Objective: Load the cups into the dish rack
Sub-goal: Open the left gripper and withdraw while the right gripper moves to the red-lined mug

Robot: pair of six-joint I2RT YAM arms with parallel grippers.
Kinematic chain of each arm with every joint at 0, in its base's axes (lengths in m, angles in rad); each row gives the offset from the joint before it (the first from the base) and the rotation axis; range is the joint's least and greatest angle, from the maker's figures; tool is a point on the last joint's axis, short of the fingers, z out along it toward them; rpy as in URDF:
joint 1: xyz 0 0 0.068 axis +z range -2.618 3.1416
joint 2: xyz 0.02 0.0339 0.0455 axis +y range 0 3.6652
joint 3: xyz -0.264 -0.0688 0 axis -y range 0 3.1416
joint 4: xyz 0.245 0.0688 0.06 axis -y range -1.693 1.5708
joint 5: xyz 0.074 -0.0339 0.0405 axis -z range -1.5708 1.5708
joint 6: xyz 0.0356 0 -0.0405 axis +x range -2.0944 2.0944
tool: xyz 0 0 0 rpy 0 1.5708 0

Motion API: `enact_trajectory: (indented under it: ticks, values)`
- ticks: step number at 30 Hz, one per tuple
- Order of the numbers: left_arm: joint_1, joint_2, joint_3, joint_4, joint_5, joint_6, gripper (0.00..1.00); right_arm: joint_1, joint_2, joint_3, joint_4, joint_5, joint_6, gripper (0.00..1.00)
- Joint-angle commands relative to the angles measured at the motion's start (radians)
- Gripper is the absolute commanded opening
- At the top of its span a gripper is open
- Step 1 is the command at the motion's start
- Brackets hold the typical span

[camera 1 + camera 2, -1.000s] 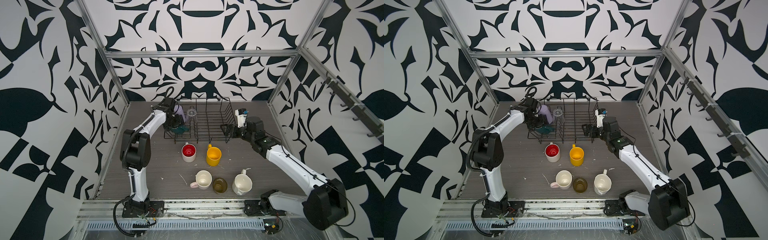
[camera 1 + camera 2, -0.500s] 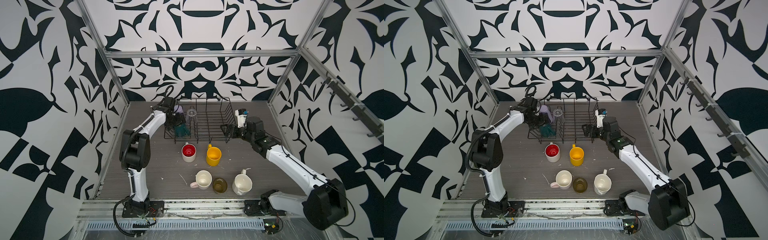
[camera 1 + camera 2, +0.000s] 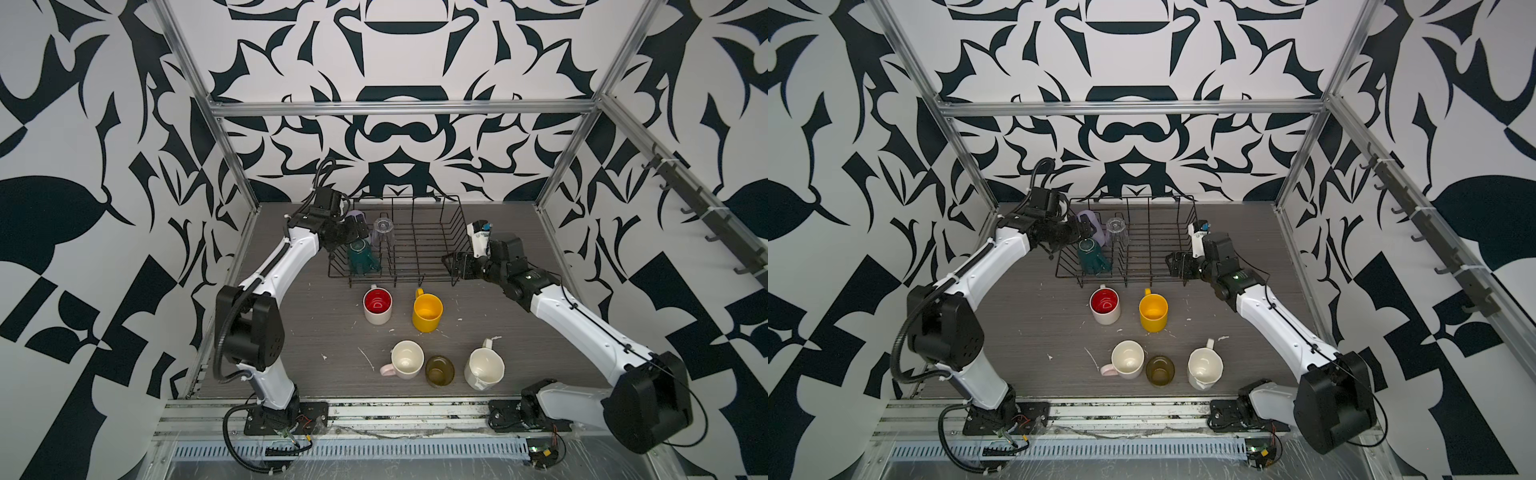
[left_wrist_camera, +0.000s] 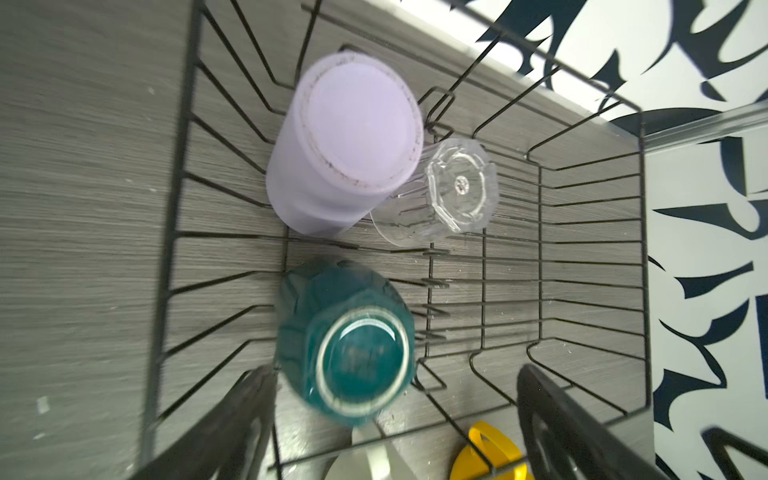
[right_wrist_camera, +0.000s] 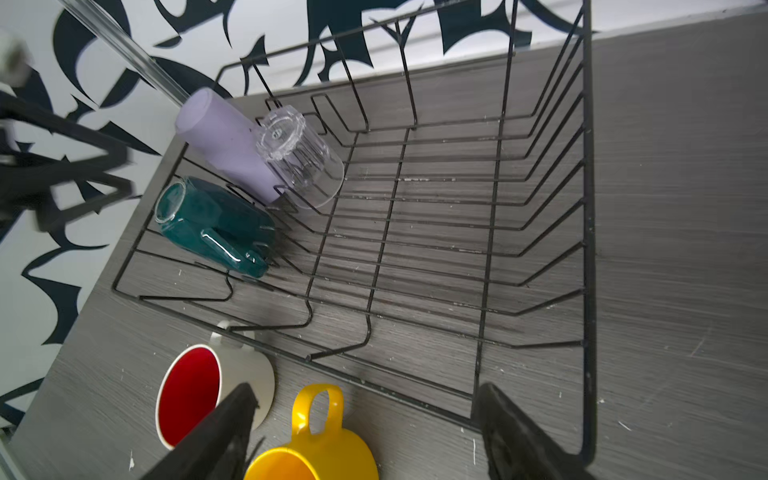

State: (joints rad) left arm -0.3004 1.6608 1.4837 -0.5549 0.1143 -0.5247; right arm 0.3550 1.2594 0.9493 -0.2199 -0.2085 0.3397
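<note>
Five cups [image 3: 427, 313] stand mouth-up on the table [image 3: 311, 324]. The right claw [image 5: 365, 392] gapes empty at the dish rack's [image 3: 419, 253] near corner. Inside, green mug [image 3: 362, 258], lilac tumbler [image 4: 345, 141] and clear glass [image 4: 453, 187] lean bases-up; left claw [image 4: 392, 376] spread empty above.

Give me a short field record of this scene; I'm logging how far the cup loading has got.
rack: dish rack, at the far side of the table
in rack, bases up: lilac tumbler, clear glass, dark green mug
on table, upright: red-lined white mug, yellow mug, cream mug, olive glass, white faceted mug
left gripper: open, empty, over the dark green mug
right gripper: open, empty, at the rack's near right corner
cups left to load: five
</note>
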Motion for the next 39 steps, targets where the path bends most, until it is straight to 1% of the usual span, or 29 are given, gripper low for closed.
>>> enact_trajectory:
  ticks: [1,2,4,7,9,13,16,19,22,25,29,33,39]
  values:
    - [0.032,-0.141,-0.074,0.083,-0.052,0.048,0.93,0.01,-0.009,0.07,-0.093,0.011,-0.044,0.82]
    - [0.039,-0.183,-0.101,0.109,-0.063,0.059,0.94,0.014,-0.014,0.07,-0.106,0.021,-0.045,0.82]
    - [0.051,-0.278,-0.168,0.166,-0.098,0.095,1.0,0.027,-0.034,0.07,-0.136,0.042,-0.045,0.8]
    - [0.062,-0.424,-0.258,0.233,-0.138,0.145,0.99,0.049,-0.069,0.072,-0.19,0.078,-0.037,0.79]
    - [0.074,-0.499,-0.319,0.283,-0.133,0.17,0.99,0.07,-0.091,0.067,-0.215,0.111,-0.037,0.78]
    - [0.097,-0.606,-0.428,0.376,-0.137,0.188,0.99,0.117,-0.098,0.07,-0.267,0.159,-0.029,0.76]
    - [0.113,-0.644,-0.466,0.391,-0.127,0.188,0.99,0.171,-0.091,0.072,-0.289,0.197,-0.032,0.74]
    - [0.121,-0.654,-0.484,0.386,-0.141,0.188,0.99,0.23,-0.069,0.091,-0.314,0.25,-0.034,0.72]
    - [0.124,-0.662,-0.485,0.374,-0.15,0.176,0.99,0.277,-0.028,0.151,-0.359,0.258,-0.044,0.69]
    - [0.124,-0.675,-0.511,0.402,-0.155,0.177,0.99,0.327,0.009,0.187,-0.365,0.276,-0.063,0.66]
    - [0.126,-0.688,-0.511,0.384,-0.166,0.172,0.99,0.378,0.08,0.247,-0.368,0.251,-0.057,0.59]
    - [0.126,-0.712,-0.53,0.386,-0.188,0.188,0.99,0.445,0.149,0.298,-0.357,0.258,-0.044,0.44]
    - [0.127,-0.735,-0.527,0.371,-0.208,0.194,0.99,0.503,0.257,0.384,-0.363,0.223,-0.024,0.43]
